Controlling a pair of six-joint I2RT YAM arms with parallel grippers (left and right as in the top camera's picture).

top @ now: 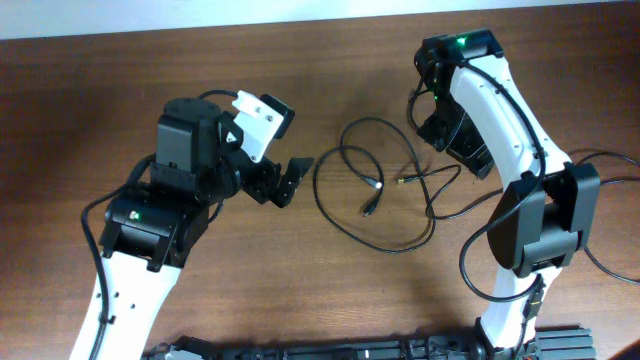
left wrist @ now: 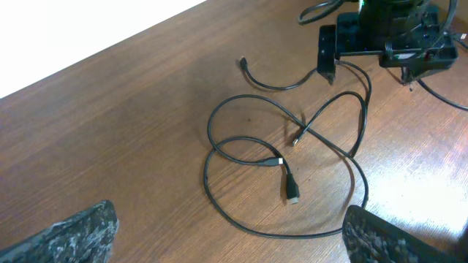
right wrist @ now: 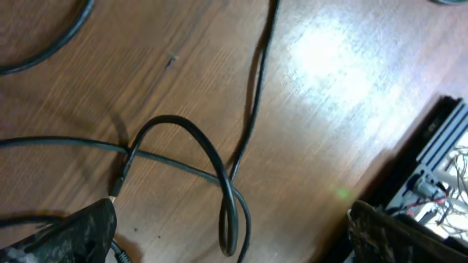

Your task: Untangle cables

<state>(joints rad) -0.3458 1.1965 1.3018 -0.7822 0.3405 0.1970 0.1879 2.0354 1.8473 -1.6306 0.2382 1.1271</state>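
The cables [top: 375,185] are thin black cords lying in loose crossing loops on the wooden table, between my two arms. In the left wrist view they spread ahead of my left gripper [left wrist: 230,245], with two black plugs [left wrist: 291,191] in the middle of the loops. That gripper is open and empty, and in the overhead view it sits just left of the loops [top: 285,180]. My right gripper [top: 435,135] hangs over their right side. It is open [right wrist: 234,241], with a narrow cable loop [right wrist: 230,212] on the table between its fingers, which do not touch it.
Beyond the table's far edge [left wrist: 110,55] is a white surface. A black rail [top: 400,350] runs along the front edge. Thicker black arm wires [top: 610,270] trail at the right. Bare wood [top: 300,280] lies in front of the cables.
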